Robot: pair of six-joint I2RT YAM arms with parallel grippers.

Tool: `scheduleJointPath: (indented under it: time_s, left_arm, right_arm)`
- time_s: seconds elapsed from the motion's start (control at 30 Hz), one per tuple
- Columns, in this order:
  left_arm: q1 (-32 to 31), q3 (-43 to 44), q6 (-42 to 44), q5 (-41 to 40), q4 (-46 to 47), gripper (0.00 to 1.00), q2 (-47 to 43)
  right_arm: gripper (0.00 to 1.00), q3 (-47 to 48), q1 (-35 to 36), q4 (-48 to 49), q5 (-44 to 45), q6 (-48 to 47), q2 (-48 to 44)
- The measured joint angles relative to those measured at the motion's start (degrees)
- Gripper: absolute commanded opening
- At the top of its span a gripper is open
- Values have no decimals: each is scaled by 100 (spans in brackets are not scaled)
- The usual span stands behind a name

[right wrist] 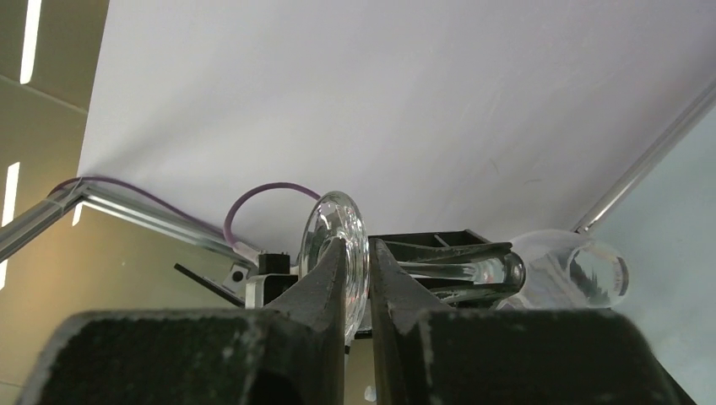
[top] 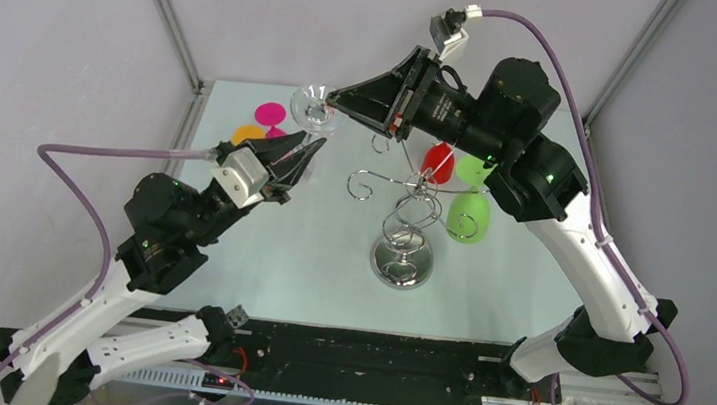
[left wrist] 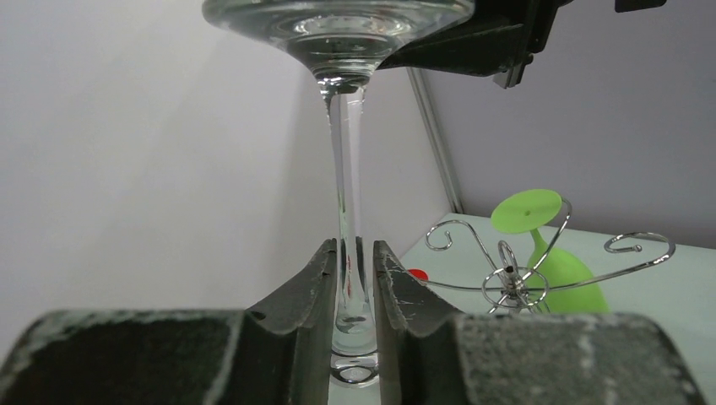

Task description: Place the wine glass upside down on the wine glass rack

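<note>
A clear wine glass (top: 312, 107) hangs in the air at the back of the table, left of the wine glass rack (top: 406, 208). My right gripper (top: 334, 94) is shut on the rim of its round foot (right wrist: 333, 228). My left gripper (top: 312, 144) comes from below left, and its fingers press both sides of the stem (left wrist: 348, 169) just above the bowl. In the right wrist view the stem runs right to the bowl (right wrist: 583, 274). The chrome rack stands on its mirrored base (top: 401, 264), its curled arms (left wrist: 507, 283) right of the left gripper (left wrist: 355, 249).
A green glass (top: 469, 214) and a red glass (top: 438, 161) hang upside down on the rack's right side. A pink glass (top: 270, 113) and an orange one (top: 248, 134) sit at the table's back left, beside the metal frame post (top: 168, 12).
</note>
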Motion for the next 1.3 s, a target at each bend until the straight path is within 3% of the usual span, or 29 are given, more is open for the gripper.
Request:
scheduleJointPath:
  time_s: [0.3, 0.47, 0.63, 1.07, 1.3]
  left_arm:
    - [0, -52, -70, 116, -72, 0, -105]
    - [0, -52, -70, 157, -68, 0, -105]
    - [0, -52, -122, 142, -114, 0, -122]
    - [0, -109, -284, -52, -114, 0, -170]
    - [2, -605, -568, -350, -7, 0, -343]
  right_arm:
    - [11, -170, -125, 188, -181, 168, -7]
    - [23, -186, -142, 221, -247, 203, -7]
    - [45, -411, -295, 501, -162, 197, -92]
    - [56, -837, -505, 1071, -85, 151, -448]
    - [61, -914, -907, 1008, 11, -35, -669]
